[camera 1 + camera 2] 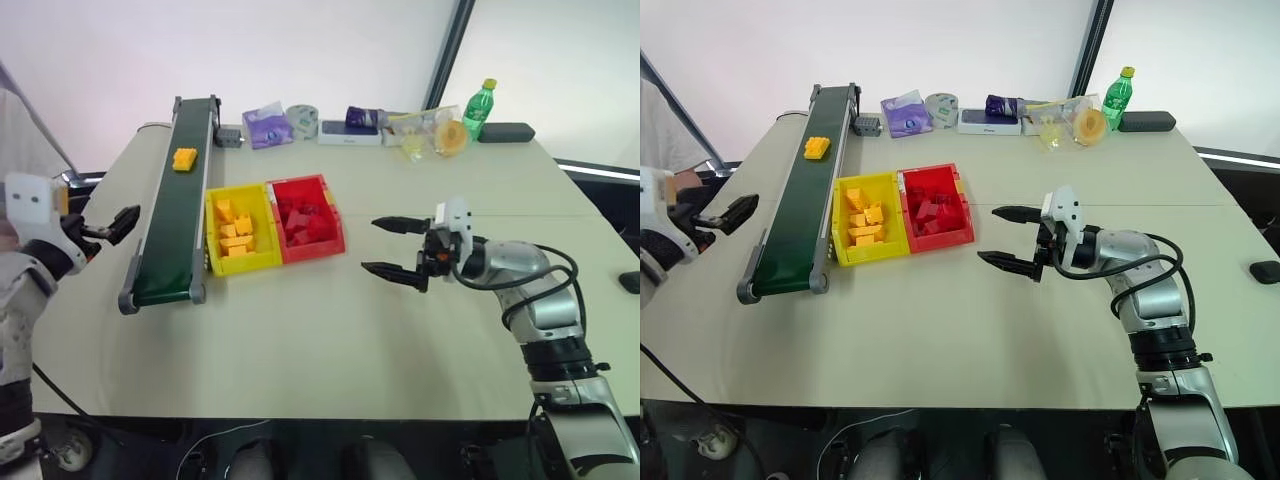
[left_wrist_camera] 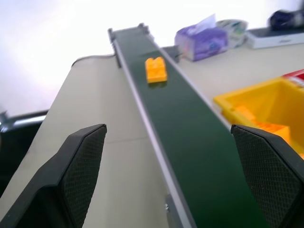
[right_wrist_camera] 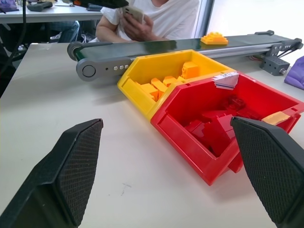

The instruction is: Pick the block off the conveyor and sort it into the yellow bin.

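Observation:
A yellow-orange block (image 1: 184,158) lies on the far stretch of the dark green conveyor (image 1: 175,215); it also shows on the belt ahead of my left fingers (image 2: 156,70). The yellow bin (image 1: 240,231), holding several orange blocks, stands against the belt's right side. My left gripper (image 1: 118,225) hovers open to the left of the belt, near its front end, well short of the block. My right gripper (image 1: 397,247) is open over the table to the right of the red bin (image 1: 305,217), pointing at it, nothing between its fingers.
The red bin with red blocks touches the yellow bin. Along the table's far edge lie a purple tissue pack (image 1: 267,125), tape roll, a flat box, bags and a green bottle (image 1: 478,107). A person holding a phone (image 3: 135,13) sits beyond the conveyor.

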{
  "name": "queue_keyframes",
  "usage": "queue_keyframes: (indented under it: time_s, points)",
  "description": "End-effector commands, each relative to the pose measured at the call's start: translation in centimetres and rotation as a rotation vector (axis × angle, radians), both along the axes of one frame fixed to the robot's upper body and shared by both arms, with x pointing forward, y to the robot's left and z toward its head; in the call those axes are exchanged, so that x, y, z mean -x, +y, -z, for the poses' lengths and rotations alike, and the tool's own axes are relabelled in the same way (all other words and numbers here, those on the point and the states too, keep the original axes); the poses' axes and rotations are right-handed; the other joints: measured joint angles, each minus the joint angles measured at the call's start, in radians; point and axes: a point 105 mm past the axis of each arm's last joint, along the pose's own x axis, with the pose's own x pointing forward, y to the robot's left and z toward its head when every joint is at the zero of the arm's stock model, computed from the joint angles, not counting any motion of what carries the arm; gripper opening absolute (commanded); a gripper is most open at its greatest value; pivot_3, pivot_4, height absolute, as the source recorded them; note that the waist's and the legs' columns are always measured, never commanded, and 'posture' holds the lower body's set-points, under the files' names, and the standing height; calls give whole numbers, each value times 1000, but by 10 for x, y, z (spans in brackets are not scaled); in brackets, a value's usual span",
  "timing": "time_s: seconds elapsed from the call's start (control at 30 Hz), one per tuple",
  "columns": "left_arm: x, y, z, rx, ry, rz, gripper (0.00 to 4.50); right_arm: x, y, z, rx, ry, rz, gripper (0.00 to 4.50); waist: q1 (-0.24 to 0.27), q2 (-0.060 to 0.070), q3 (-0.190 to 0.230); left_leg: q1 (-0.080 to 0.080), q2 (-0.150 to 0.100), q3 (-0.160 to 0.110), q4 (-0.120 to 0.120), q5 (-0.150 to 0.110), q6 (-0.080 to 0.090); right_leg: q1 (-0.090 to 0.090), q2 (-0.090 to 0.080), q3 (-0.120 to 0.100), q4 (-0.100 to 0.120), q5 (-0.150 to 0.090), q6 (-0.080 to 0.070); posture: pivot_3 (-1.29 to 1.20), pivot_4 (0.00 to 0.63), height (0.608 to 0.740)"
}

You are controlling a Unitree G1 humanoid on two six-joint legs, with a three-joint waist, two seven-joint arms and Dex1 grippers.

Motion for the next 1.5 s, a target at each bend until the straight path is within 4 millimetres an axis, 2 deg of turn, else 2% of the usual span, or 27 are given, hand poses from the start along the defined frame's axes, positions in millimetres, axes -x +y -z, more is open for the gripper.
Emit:
queue_keyframes:
  time_s: [0.03,0.57,0.87,0.93,1.17,1.3,1.43,1.5]
  points:
    - [-1,-7,-7,-12,-13,-6,4421,3,3,-13,-15,-49,-17,4500,-1,0,0,0,0,0,0,0,0,0,0,0,0,0,0,0,150,740]
    - [-3,-11,-5,12,-19,14,4421,2,3,-12,-20,-48,-10,4500,-2,0,0,0,0,0,0,0,0,0,0,0,0,0,0,0,150,740]
    - [-24,-19,-1,149,98,-83,4421,2,6,-12,-26,-48,-16,4500,1,0,0,0,0,0,1,0,0,0,0,0,0,0,0,0,150,740]
    - [-32,-22,8,174,146,-109,4421,2,7,-12,-29,-49,-19,4500,0,0,0,0,-1,0,1,0,0,0,1,0,0,0,0,0,150,740]
    - [-50,-41,14,221,179,-63,4421,3,9,-12,-36,-47,-20,4500,-1,0,0,0,-1,0,1,0,0,0,1,0,0,0,0,0,150,740]
    - [-52,-46,18,210,196,-46,4421,5,7,-11,-35,-42,-14,4500,-1,0,0,0,-1,0,1,0,0,0,1,0,0,0,0,0,150,740]
    - [-51,-42,19,201,199,-59,4421,6,5,-10,-33,-39,-6,4500,-1,0,0,0,-1,0,1,0,0,0,1,0,0,0,0,0,150,740]
    - [-50,-38,22,178,214,-82,3912,6,5,-10,-31,-37,-4,4500,-1,0,0,0,-1,0,1,0,0,0,1,0,0,0,0,0,150,740]
